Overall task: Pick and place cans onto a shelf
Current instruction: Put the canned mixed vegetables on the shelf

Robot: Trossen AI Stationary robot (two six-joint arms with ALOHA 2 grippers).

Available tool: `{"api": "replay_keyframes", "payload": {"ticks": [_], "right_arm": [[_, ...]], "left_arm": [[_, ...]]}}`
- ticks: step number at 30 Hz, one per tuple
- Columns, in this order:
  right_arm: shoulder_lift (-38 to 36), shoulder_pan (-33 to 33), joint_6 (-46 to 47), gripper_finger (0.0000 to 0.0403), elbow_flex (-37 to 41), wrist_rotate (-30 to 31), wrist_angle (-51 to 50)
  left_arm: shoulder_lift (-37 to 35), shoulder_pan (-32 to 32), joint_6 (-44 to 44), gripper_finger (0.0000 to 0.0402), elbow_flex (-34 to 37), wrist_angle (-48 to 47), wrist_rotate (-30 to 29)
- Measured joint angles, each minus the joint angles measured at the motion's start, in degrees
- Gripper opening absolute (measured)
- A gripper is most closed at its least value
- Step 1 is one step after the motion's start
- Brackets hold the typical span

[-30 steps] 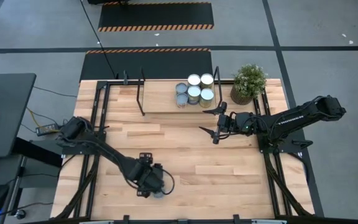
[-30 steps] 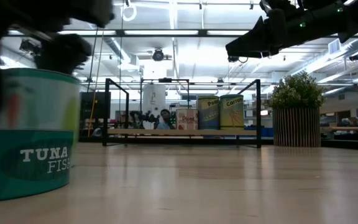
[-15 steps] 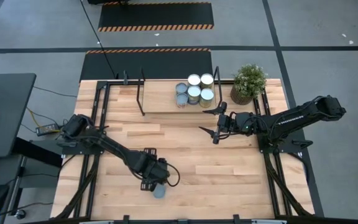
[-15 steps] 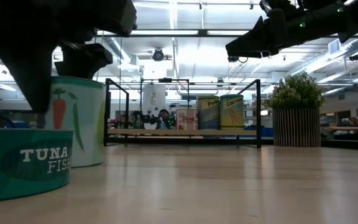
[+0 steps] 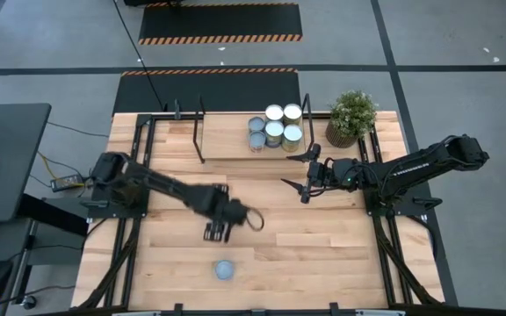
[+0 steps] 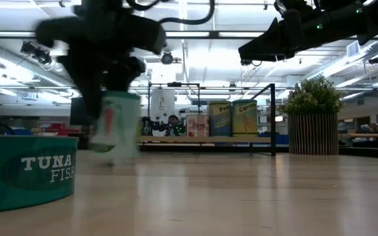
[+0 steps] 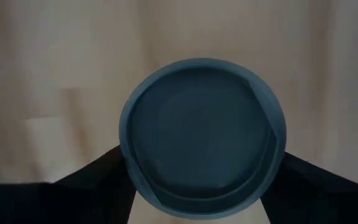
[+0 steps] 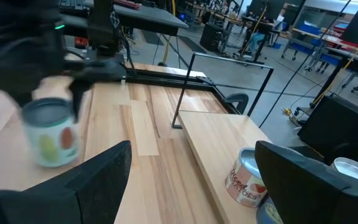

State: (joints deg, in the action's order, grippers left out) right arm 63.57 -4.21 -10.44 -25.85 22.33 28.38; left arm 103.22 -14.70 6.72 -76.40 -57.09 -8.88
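Above the middle of the table (image 5: 341, 263), the left gripper (image 5: 220, 219) grips a can (image 6: 113, 124) with a carrot label, its fingers closed on the sides, the can lifted clear of the wood. A flat tuna can (image 5: 225, 269) sits alone near the front edge. Six more cans (image 5: 275, 127) cluster at the right end of the shelf (image 5: 227, 139), beside a potted plant (image 5: 351, 116). The right gripper (image 5: 299, 175) hovers just in front of the shelf, fingers spread and empty.

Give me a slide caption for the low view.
Left gripper carries a can above the table toward the shelf.
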Motion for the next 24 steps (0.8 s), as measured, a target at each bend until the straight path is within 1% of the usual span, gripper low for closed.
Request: {"api": "replay_keyframes", "payload": {"ticks": [4,8,14,17,24], "right_arm": [[0.02,0.00,0.00,0.0348,0.00,0.00,-0.46],[0.02,-0.02,0.00,0.0348,0.00,0.00,-0.50],[0.01,0.00,0.00,0.0348,0.00,0.01,-0.11],[0.01,0.00,0.00,0.0348,0.00,0.01,-0.12],[0.01,0.12,-0.09,0.0348,0.00,0.01,0.09]], "left_arm": [[-3.53,6.96,-4.52,0.0275,0.00,-0.21,-0.13],[-6.30,15.02,-7.22,0.0275,-0.02,1.75,-0.18],[-6.60,26.99,-6.80,0.0276,-0.02,5.49,-0.24],[-6.57,31.48,-5.19,0.0276,-0.02,9.53,-0.20],[-6.15,38.23,-3.05,0.0276,-0.02,12.03,-0.11]]}}
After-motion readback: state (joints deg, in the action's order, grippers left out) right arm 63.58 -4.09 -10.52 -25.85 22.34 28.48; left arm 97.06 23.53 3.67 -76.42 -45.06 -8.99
